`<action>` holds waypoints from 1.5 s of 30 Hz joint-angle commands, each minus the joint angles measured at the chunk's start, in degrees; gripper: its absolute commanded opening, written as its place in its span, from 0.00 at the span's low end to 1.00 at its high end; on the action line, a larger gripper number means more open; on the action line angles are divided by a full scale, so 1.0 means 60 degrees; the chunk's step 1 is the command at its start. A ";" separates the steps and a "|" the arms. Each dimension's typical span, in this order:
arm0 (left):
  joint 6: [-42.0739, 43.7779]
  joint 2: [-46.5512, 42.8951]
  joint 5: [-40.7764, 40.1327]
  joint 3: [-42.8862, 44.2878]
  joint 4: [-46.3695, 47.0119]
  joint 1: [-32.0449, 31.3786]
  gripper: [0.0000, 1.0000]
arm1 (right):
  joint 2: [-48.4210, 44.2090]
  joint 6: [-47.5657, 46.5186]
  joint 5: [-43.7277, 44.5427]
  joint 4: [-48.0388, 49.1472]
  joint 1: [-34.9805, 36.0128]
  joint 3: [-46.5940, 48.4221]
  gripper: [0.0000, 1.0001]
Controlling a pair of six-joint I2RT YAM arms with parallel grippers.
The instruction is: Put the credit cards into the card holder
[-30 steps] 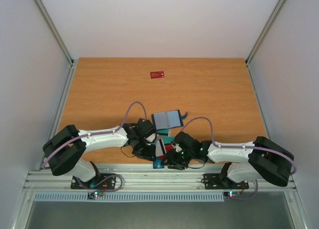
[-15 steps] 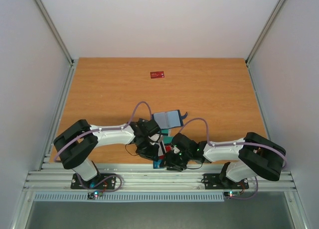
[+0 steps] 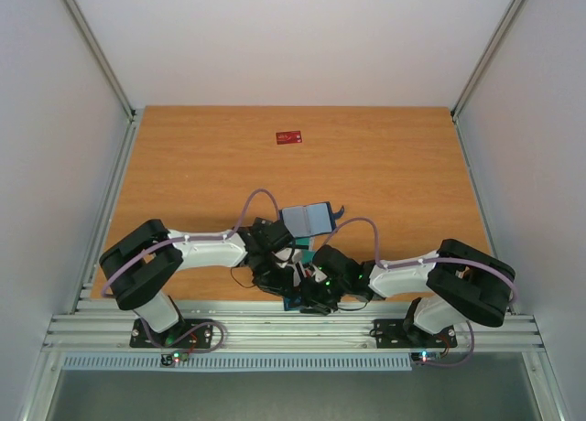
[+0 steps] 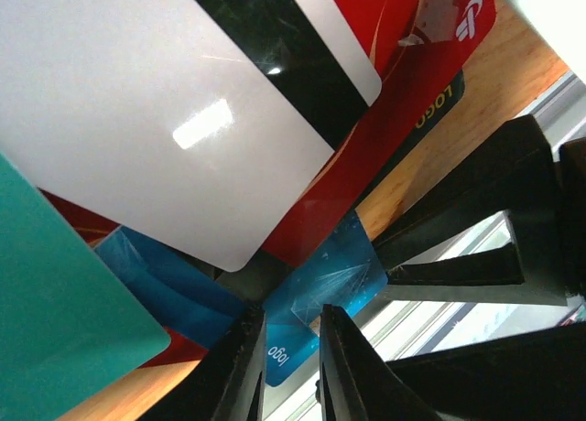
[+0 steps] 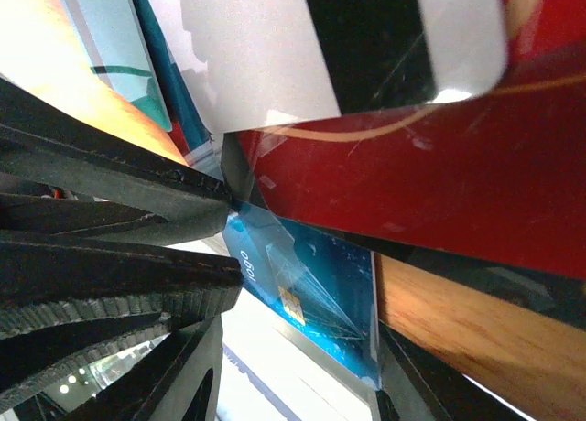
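The card holder lies open on the table, its grey-blue inside up. Just in front of it, at the near edge, is a pile of credit cards: a white card with a black stripe, red cards, a teal card and a blue card that overhangs the edge. My left gripper rests its tips on the blue card with only a narrow gap between the jaws and nothing in it. My right gripper is open around the blue card's overhanging end.
A single red card lies far back on the table. The metal rail runs directly under the overhanging card. Both wrists crowd together over the pile. White side walls close in the table.
Both arms have closed in on the card pile: the right gripper moved left to the blue card, and the left arm's elbow swung right. The cards and holder have barely moved.
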 commanded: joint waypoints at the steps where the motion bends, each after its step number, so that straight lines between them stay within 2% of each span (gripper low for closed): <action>1: -0.0172 0.0418 -0.0150 -0.0480 0.0358 -0.0064 0.20 | 0.0138 -0.0029 0.0406 0.0648 0.0010 -0.0002 0.42; 13: -0.0560 -0.0103 -0.0017 -0.0844 0.0688 -0.0078 0.19 | -0.0588 -0.0462 0.0615 -0.0801 0.0014 0.0358 0.10; 17: -0.0709 -0.0527 -0.0163 -0.0802 0.0453 -0.0068 0.21 | -0.0763 -0.0622 0.0378 -0.1611 -0.0005 0.0595 0.02; 24: -0.0756 -0.1302 -0.0689 -0.0154 -0.0620 -0.0072 0.27 | -0.1785 -0.0630 -0.0034 -0.4105 -0.0005 0.0838 0.01; 28: -0.0770 -0.1743 -0.0963 0.0083 -0.1069 -0.0064 0.32 | -0.1922 -0.0895 -0.0623 -0.4915 0.0014 0.0846 0.01; 32: -0.0947 -0.2353 -0.1369 0.0258 -0.1599 -0.0064 0.36 | -0.2847 -0.1054 -0.0700 -0.5913 0.0025 0.0816 0.01; 40: -0.0717 -0.3560 -0.3140 0.2102 -0.4589 -0.0001 0.45 | -0.4772 -0.2311 -0.0456 -0.8804 0.0012 0.2007 0.01; 42: -0.0723 -0.3730 -0.3264 0.2475 -0.4954 0.0075 0.51 | -0.5008 -0.2592 -0.0292 -0.9471 0.0010 0.2539 0.01; 45: -0.0837 -0.3818 -0.3442 0.3116 -0.5551 0.0214 0.70 | -0.5059 -0.2936 0.0116 -1.0225 -0.0015 0.3460 0.01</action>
